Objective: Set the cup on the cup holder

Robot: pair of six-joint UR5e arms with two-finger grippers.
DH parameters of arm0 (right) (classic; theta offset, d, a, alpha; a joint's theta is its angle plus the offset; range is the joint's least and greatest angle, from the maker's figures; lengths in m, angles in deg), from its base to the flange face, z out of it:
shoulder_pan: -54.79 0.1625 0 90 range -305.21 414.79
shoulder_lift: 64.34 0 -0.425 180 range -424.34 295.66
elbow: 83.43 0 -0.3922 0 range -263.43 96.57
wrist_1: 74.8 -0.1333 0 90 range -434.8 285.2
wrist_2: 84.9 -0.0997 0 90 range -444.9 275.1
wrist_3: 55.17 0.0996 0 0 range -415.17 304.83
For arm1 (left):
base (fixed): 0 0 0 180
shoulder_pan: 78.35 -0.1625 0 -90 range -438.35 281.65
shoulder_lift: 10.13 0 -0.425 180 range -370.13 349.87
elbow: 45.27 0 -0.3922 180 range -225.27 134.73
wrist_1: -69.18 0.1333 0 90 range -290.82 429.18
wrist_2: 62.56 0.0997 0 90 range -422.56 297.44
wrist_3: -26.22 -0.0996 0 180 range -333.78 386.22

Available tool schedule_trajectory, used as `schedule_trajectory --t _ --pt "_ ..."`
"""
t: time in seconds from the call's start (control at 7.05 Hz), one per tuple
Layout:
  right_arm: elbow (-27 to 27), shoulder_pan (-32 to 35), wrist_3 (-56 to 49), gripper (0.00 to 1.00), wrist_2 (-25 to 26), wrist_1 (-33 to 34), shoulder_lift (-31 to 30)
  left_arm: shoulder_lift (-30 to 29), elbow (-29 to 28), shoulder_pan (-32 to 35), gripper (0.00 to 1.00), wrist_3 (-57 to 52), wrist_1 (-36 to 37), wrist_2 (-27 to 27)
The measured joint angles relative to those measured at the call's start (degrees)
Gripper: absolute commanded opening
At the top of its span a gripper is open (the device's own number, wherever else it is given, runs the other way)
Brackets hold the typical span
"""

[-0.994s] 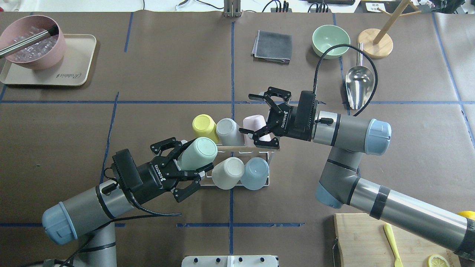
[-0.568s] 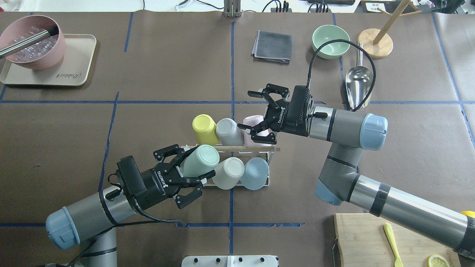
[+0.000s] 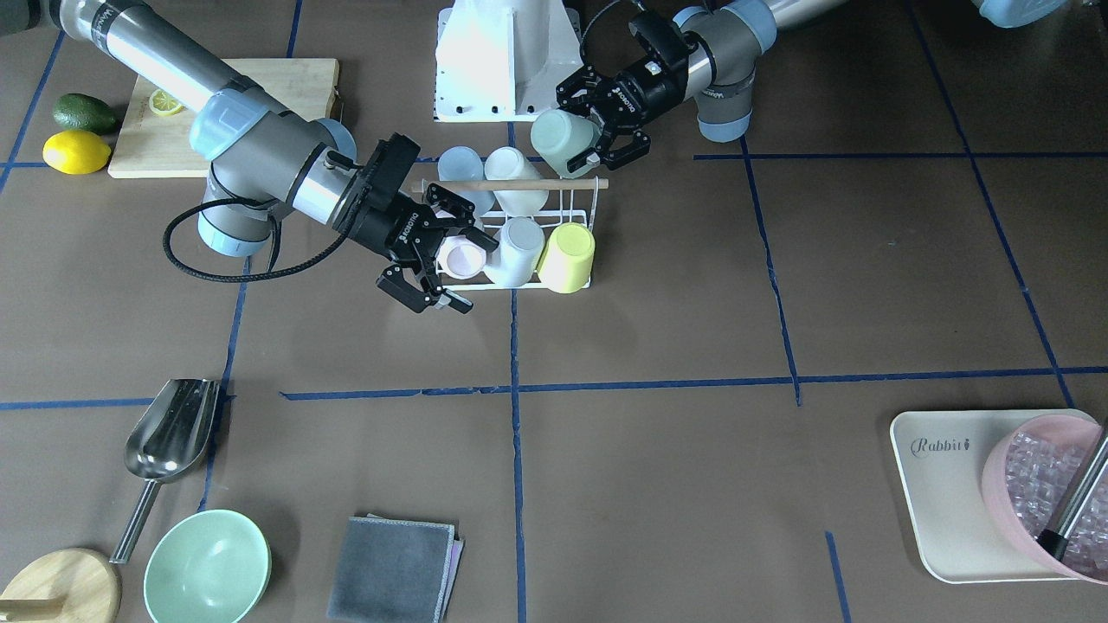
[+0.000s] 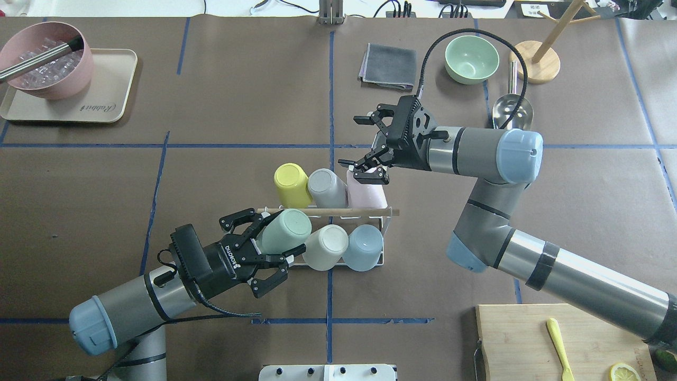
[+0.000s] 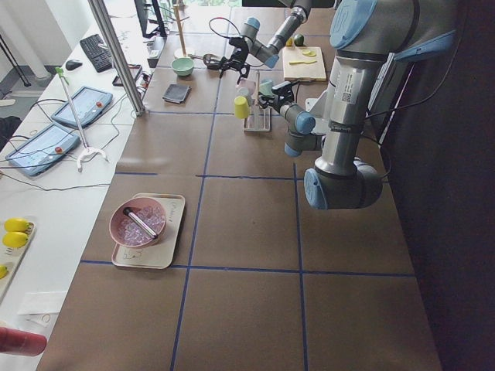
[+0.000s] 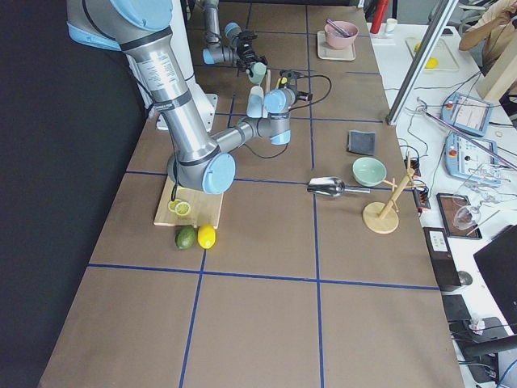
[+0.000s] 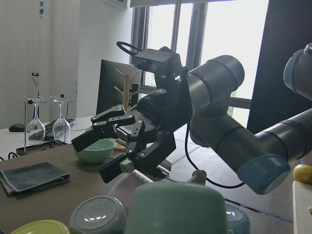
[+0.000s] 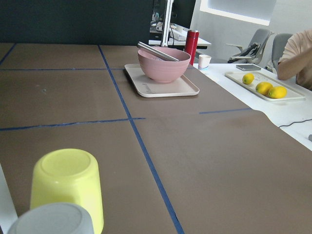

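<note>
The cup holder (image 4: 389, 218), a white wire rack with a wooden rod (image 4: 349, 211), stands at the table's middle. Yellow (image 4: 291, 182), grey (image 4: 326, 186) and pink (image 4: 366, 197) cups sit upside down in its far row. Cream (image 4: 327, 246) and blue (image 4: 364, 247) cups sit in the near row. My left gripper (image 4: 277, 233) is shut on a mint green cup (image 4: 288, 228), which rests tilted at the rack's near left spot. My right gripper (image 4: 355, 142) is open and empty, just beyond the pink cup; it also shows open in the left wrist view (image 7: 95, 158).
A pink bowl (image 4: 47, 58) of ice sits on a beige tray (image 4: 108, 103) at the far left. A grey cloth (image 4: 389, 66), green bowl (image 4: 472, 58), metal scoop (image 4: 510, 114) and wooden mug tree (image 4: 534, 61) lie far right. A cutting board (image 4: 523, 344) is near right.
My left gripper has lowered the mint green cup onto the rack's near left spot. My right gripper has drawn back from the pink cup, away from the rack, and stayed open.
</note>
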Motion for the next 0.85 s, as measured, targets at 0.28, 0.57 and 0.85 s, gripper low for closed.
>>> schedule_trajectory --t 0.28,0.57,0.85 --pt "-0.8 2.3 -0.1 1.00 -3.0 9.5 0.8 0.0 0.0 0.0 1.00 0.0 -0.1 0.2" --pt "-1.3 4.6 -0.1 1.00 -5.8 18.4 2.0 0.0 0.0 0.1 1.00 0.1 -0.3 0.7" --pt "-1.5 5.9 0.0 1.00 -7.4 22.0 2.6 0.1 1.2 0.5 1.00 0.2 -0.5 0.7"
